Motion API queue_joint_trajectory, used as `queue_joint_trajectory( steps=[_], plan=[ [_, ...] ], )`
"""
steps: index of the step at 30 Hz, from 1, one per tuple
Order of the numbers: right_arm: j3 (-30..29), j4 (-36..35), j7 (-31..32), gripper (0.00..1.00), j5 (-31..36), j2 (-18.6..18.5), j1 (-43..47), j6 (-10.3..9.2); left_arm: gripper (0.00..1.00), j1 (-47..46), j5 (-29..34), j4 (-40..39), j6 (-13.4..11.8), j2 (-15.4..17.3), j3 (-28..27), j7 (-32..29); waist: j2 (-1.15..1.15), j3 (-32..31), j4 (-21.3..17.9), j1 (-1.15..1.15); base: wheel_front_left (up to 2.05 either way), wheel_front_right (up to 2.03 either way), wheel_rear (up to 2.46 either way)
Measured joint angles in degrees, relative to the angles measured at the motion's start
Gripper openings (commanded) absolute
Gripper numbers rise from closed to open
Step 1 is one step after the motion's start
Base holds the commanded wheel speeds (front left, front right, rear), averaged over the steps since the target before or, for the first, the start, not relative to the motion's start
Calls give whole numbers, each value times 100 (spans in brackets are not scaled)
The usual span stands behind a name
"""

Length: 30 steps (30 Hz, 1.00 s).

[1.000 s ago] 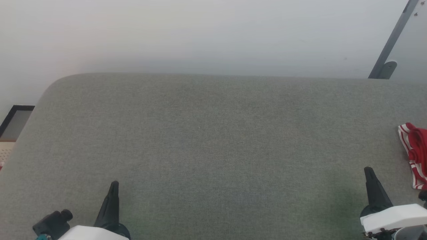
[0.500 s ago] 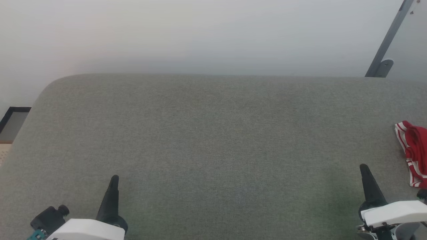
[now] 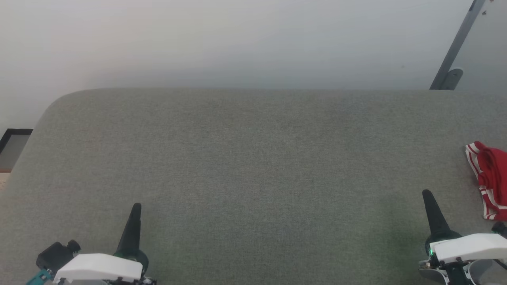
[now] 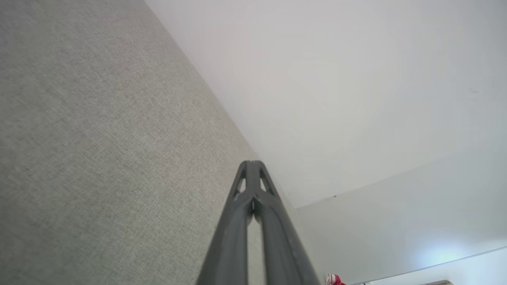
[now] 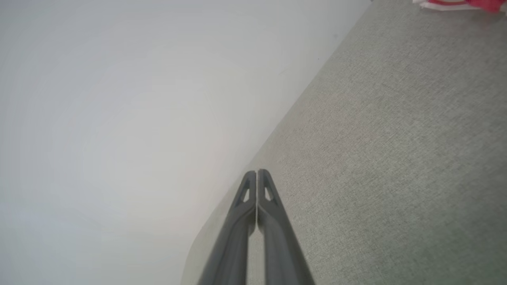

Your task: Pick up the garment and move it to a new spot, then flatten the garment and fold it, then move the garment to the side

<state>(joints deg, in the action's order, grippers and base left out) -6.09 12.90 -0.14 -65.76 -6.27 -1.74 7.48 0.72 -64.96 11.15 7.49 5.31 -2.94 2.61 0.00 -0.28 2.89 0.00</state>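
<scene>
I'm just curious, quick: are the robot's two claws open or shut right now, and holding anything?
Left gripper: shut, empty.
Right gripper: shut, empty; the jersey lies apart from it.

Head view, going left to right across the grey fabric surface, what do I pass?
left gripper, jaws shut → right gripper, jaws shut → garment, folded up and cut off by the picture's right edge.

White forearm shells (image 3: 99, 267) end in tapered black fingers (image 3: 132, 227).
</scene>
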Motion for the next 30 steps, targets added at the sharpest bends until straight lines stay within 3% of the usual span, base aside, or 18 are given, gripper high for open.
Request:
queue_joint_trajectory(
  steps=[30],
  plan=[
    [-22, 56, 358, 0, -1410, 180, -224, 0, 0, -339, -1486, 151, 0, -77, -113, -420, 0, 21, -136, 0, 0, 0, 0]
  ],
)
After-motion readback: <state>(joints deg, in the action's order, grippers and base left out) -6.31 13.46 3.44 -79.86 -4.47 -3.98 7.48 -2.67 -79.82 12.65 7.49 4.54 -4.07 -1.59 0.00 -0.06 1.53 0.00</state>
